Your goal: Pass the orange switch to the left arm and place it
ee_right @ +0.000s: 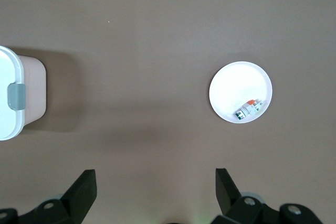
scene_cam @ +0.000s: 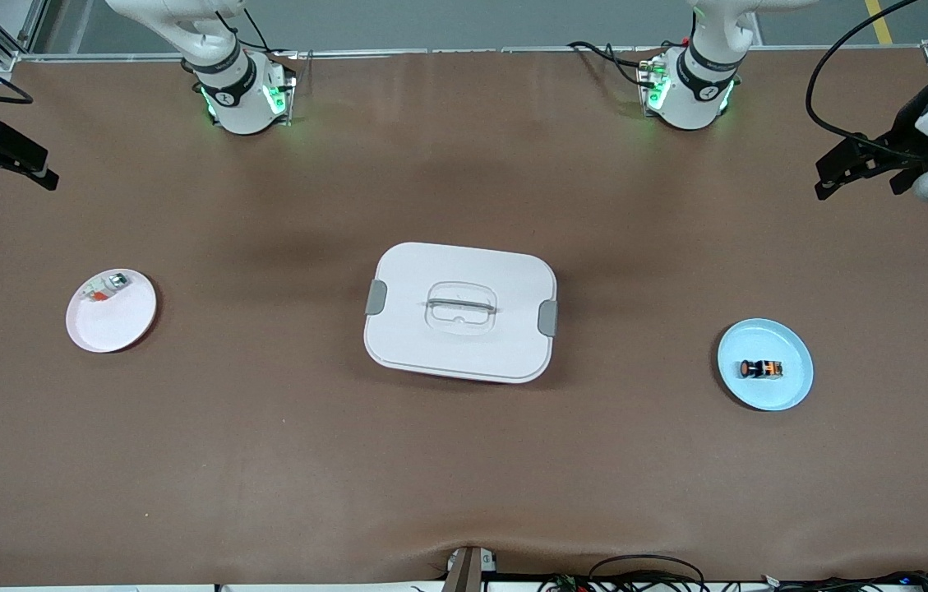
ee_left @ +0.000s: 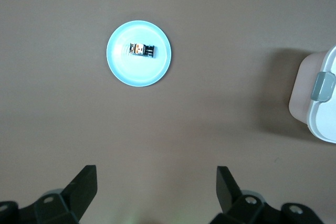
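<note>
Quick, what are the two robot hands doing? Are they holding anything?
Left gripper: open, holding nothing, up over the table's left-arm end.
Right gripper: open, holding nothing, up over the table's right-arm end.

Box [scene_cam: 461, 312] mid-table (bare cloth [scene_cam: 464, 477] all around)

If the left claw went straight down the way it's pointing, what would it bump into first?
Probably just bare table. The open left claw points down at brown surface, short of the blue plate holding the small black-and-orange part.

Even overhead light, soft shadows beside the box [scene_cam: 460, 312], mild sheen on the table [scene_cam: 464, 460], focus sharp.
</note>
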